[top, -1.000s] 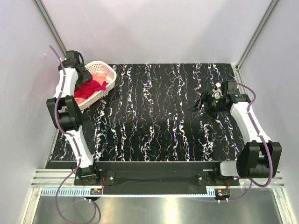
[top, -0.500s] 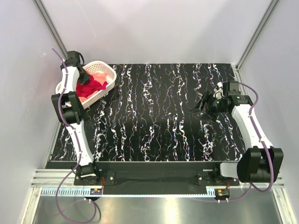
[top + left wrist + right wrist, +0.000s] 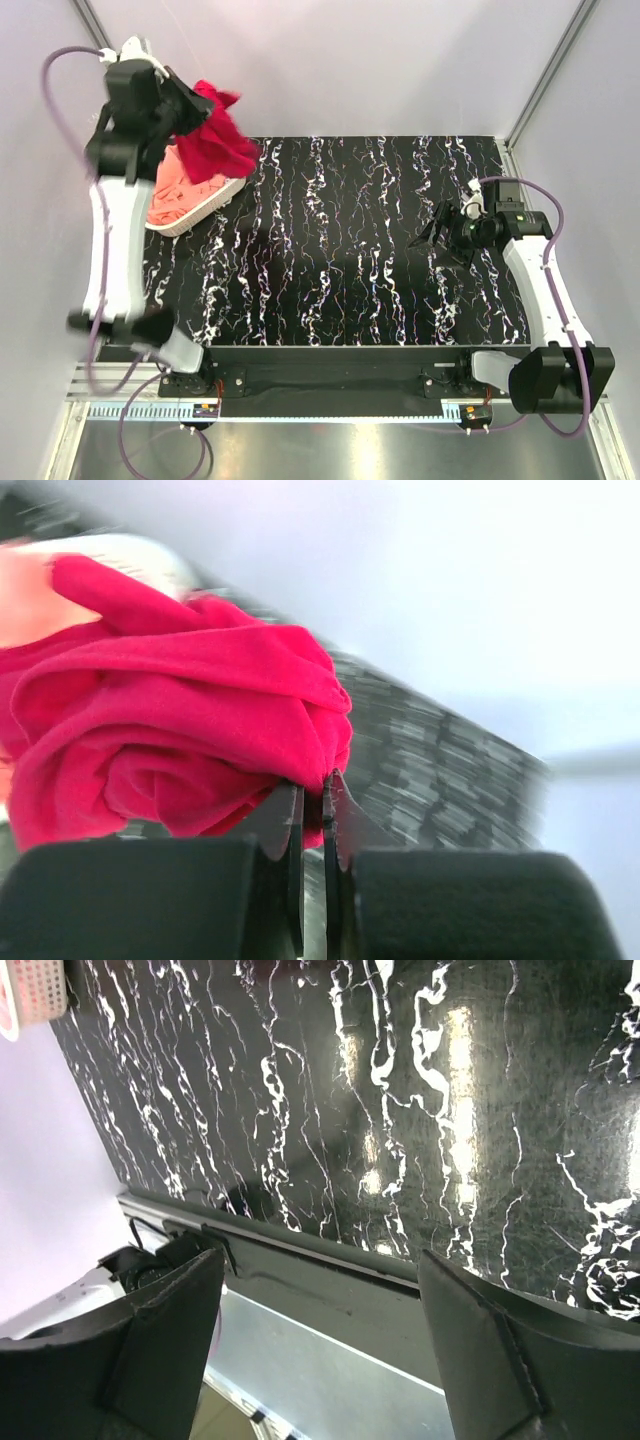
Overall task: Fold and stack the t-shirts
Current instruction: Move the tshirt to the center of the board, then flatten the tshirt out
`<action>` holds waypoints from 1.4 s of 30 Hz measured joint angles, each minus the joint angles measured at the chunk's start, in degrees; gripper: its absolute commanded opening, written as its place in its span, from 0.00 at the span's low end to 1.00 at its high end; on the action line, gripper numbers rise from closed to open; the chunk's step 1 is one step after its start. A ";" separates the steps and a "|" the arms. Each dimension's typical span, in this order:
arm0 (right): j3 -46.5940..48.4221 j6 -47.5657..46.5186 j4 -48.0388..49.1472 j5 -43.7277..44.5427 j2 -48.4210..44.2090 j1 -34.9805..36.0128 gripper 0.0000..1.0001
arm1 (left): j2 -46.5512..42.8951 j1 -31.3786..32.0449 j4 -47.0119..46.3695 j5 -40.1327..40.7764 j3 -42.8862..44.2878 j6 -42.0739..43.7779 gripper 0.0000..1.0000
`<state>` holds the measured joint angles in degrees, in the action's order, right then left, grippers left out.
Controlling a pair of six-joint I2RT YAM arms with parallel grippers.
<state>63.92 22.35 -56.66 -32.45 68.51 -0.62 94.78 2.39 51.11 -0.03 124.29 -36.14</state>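
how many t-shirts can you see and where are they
2. The red t-shirt hangs bunched from the left fingers above the basket; the pink t-shirt lies in the basket. Another could be hidden under it.

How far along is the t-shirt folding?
Nothing is folded or stacked yet. In hand: the left pincer is shut on the red t-shirt, bunched in the air over the basket. Left: the pink t-shirt lies in the basket, the right pincer hangs open and empty, and both shirts need folding and stacking.
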 measured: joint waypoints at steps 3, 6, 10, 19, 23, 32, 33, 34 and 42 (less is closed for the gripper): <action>0.63 -0.35 -0.61 0.04 -0.52 1.11 0.89 | -13.88 8.00 -0.98 -1.97 -5.40 -1.81 0.06; 0.61 0.26 -0.39 -1.77 -1.90 3.30 1.00 | -28.06 13.03 -1.66 -3.72 -17.55 -3.93 0.88; -2.58 5.20 5.60 -10.16 -4.26 5.53 1.00 | -39.47 14.40 -0.94 -5.05 -34.93 -6.14 0.99; -2.84 5.25 3.65 -7.65 -4.85 9.03 0.79 | -41.48 14.60 4.37 -8.15 -65.44 -4.76 0.80; -5.18 5.55 3.54 -3.17 0.28 13.99 0.65 | -40.44 16.17 2.91 -12.22 -70.25 -4.00 0.81; -4.35 8.44 3.54 7.30 13.92 23.21 0.77 | -19.43 28.00 -6.01 -15.26 -66.10 1.14 0.91; -4.48 8.61 3.65 7.89 14.69 24.59 0.77 | -17.14 28.96 -6.97 -15.80 -65.57 1.36 0.91; -4.90 8.90 4.28 7.74 14.91 25.75 0.76 | -14.43 30.18 -7.56 -16.22 -64.52 1.68 0.92; -11.54 11.04 13.22 5.57 17.07 29.40 0.58 | -1.57 35.10 -8.61 -15.54 -58.69 3.50 0.89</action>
<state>52.38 33.39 -43.44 -26.87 85.58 28.77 93.21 37.50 42.50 -15.57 65.60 -32.64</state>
